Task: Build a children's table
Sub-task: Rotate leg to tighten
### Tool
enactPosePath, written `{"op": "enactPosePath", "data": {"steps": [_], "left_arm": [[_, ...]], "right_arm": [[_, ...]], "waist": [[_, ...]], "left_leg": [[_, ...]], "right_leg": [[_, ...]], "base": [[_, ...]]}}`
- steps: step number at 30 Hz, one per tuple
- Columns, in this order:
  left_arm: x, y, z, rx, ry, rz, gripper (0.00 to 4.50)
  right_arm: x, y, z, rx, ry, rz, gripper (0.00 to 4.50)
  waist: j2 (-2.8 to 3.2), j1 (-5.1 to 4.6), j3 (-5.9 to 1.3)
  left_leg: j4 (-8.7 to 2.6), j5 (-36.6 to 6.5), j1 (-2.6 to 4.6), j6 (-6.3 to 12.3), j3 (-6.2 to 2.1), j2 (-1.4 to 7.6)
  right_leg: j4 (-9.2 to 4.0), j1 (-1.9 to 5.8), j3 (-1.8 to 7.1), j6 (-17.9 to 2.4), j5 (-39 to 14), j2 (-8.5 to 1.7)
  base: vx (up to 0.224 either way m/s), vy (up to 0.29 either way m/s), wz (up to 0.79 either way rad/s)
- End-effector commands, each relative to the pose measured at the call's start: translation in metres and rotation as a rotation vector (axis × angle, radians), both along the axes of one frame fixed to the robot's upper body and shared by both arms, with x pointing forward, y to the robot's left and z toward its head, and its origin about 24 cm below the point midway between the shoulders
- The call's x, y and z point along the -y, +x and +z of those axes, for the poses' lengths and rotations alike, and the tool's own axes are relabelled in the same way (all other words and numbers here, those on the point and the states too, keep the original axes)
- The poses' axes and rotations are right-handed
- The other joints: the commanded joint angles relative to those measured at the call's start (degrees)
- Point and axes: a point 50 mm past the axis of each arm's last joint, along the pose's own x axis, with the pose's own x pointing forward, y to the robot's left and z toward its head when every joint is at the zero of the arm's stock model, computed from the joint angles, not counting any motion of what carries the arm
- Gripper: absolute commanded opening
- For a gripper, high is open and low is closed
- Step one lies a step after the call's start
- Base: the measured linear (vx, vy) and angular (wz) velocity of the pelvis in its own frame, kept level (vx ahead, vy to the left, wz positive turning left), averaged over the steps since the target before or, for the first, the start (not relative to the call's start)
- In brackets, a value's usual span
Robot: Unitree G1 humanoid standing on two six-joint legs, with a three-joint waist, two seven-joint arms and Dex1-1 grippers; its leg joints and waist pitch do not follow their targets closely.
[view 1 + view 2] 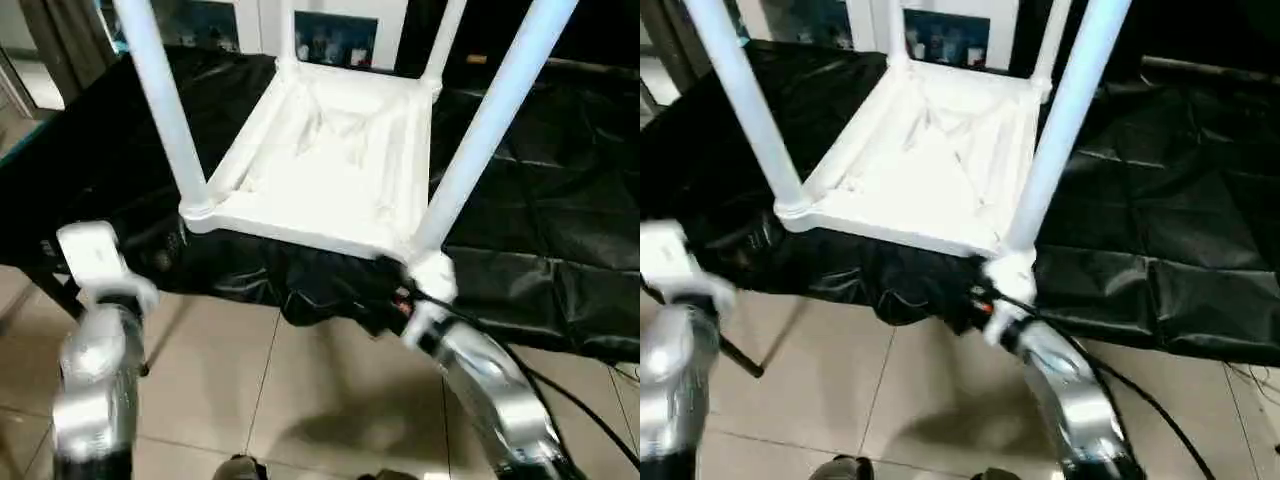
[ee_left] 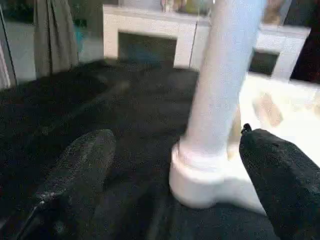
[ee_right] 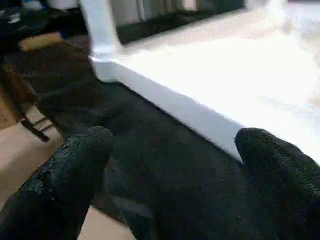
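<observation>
Tabletop (image 1: 330,170) lay upside down on black-draped table (image 1: 560,250), 4 legs seated. Left end effector (image 2: 175,185) & right end effector (image 3: 170,180) both wide open, empty. Next, prob: grip & flip upright.

Both silver forearms extended forward; left end effector (image 2: 175,170), right end effector (image 3: 170,165) fingers spread.

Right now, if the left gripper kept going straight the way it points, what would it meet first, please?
Probably the near-left leg of the upturned tabletop, at its corner socket. It stands just ahead of the open left gripper, nearer one finger than centred, so depth is uncertain.
</observation>
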Motion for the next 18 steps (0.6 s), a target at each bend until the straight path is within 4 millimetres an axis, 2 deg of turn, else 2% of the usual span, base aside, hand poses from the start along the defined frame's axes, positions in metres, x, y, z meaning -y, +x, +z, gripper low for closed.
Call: {"op": "enactPosePath", "data": {"steps": [1, 3, 5, 6, 8, 9, 10, 11, 12, 14, 16, 17, 18], "left_arm": [[0.007, 0.005, -0.002, -0.016, -0.023, -0.079, 4.5], [0.012, 0.01, -0.003, -0.033, -0.003, -0.096, 4.5], [0.014, 0.012, -0.003, -0.037, 0.001, -0.095, 4.5], [0.016, 0.015, -0.003, -0.038, 0.003, -0.096, 4.5], [0.019, 0.025, -0.004, -0.045, 0.007, -0.122, 4.5], [0.02, 0.029, -0.004, -0.051, 0.009, -0.138, 4.5], [0.021, 0.034, -0.004, -0.055, 0.008, -0.154, 4.5], [0.02, 0.038, -0.004, -0.065, 0.001, -0.157, 4.5], [0.02, 0.038, -0.004, -0.065, 0.001, -0.157, 4.5], [0.022, 0.052, -0.006, -0.098, -0.007, -0.194, 4.5], [0.024, 0.056, -0.006, -0.111, -0.007, -0.212, 4.5], [0.024, 0.062, -0.007, -0.126, -0.008, -0.213, 4.5], [0.024, 0.065, -0.007, -0.129, -0.015, -0.212, 4.5]], "right_arm": [[-0.003, 0.004, 0.0, 0.015, -0.006, 0.002, 4.5], [-0.007, 0.006, 0.002, 0.034, -0.01, 0.017, 4.5], [-0.007, 0.008, 0.004, 0.044, -0.014, 0.008, 4.5], [-0.007, 0.01, 0.005, 0.051, -0.014, -0.001, 4.5], [-0.004, 0.016, 0.007, 0.055, 0.01, -0.029, 4.5], [-0.003, 0.019, 0.007, 0.057, 0.018, -0.036, 4.5], [-0.003, 0.021, 0.007, 0.056, 0.025, -0.042, 4.5], [-0.003, 0.023, 0.007, 0.056, 0.025, -0.043, 4.5], [-0.003, 0.023, 0.007, 0.056, 0.025, -0.043, 4.5], [-0.004, 0.026, 0.007, 0.064, 0.02, -0.044, 4.5], [-0.005, 0.027, 0.009, 0.07, 0.022, -0.043, 4.5], [-0.006, 0.027, 0.011, 0.076, 0.025, -0.042, 4.5], [-0.006, 0.027, 0.012, 0.08, 0.026, -0.041, 4.5]], "waist": [[1.0, 0.55, -5.21], [1.11, 0.87, -5.78], [0.99, 1.23, -5.84], [1.0, 1.49, -5.88], [0.36, 1.74, -5.85], [0.71, 1.88, -5.87], [0.34, 1.91, -5.85], [0.22, 2.07, -5.91], [0.24, 2.07, -5.87], [0.4, 2.15, -6.09], [0.31, 2.23, -6.14], [0.26, 2.22, -6.16], [0.38, 2.2, -6.18]], "left_leg": [[-3.34, -6.07, 1.1, 1.06, -0.15, 1.84], [-3.05, -4.93, 1.11, 1.12, -0.08, 1.8], [-3.05, -5.51, 1.09, 1.05, -0.01, 1.69], [-3.12, -6.48, 1.14, 0.7, 0.0, 1.78], [-3.22, -8.17, 1.22, 0.45, 0.18, 1.62], [-3.34, -9.54, 1.49, -0.2, 0.19, 1.7], [-3.48, -9.92, 1.35, -0.39, 0.12, 1.82], [-3.56, -10.44, 1.42, -0.92, 0.12, 1.93], [-3.59, -10.52, 1.37, -1.06, 0.16, 1.87], [-3.52, -11.03, 1.54, -1.6, 0.18, 1.73], [-3.5, -10.52, 1.52, -1.71, 0.18, 1.82], [-3.49, -9.52, 1.26, -1.58, 0.13, 1.83], [-3.34, -9.02, 1.48, -1.38, 0.23, 1.8]], "right_leg": [[-3.37, 2.41, 1.67, -12.82, 8.32, -3.45], [-3.02, 2.6, 1.62, -12.84, 11.36, -3.4], [-3.09, 2.59, 1.61, -12.61, 11.4, -3.39], [-3.15, 2.57, 1.65, -12.43, 10.25, -3.5], [-3.41, 2.5, 1.78, -12.1, 7.04, -3.63], [-3.63, 2.2, 1.77, -11.98, 4.3, -3.67], [-3.68, 2.38, 1.76, -11.81, 3.45, -3.74], [-3.67, 2.29, 1.73, -11.6, 2.31, -3.8], [-3.66, 2.25, 1.75, -11.51, 1.98, -3.77], [-3.64, 2.08, 1.77, -11.32, 1.33, -3.75], [-3.62, 2.16, 1.82, -11.16, 1.94, -3.82], [-3.5, 2.34, 1.77, -11.3, 3.31, -3.85], [-3.33, 2.08, 1.77, -11.42, 4.88, -3.74]], "base": [[0.0, 0.0, 0.0], [0.0, 0.0, 0.0], [0.0, 0.0, 0.0], [0.0, 0.0, 0.0], [0.0, 0.0, 0.0], [0.0, 0.0, 0.0], [0.0, 0.0, 0.0], [0.0, 0.0, 0.0], [0.0, 0.0, 0.0], [0.0, 0.0, 0.0], [0.0, 0.0, 0.0], [0.0, 0.0, 0.0], [0.0, 0.0, 0.0]]}}
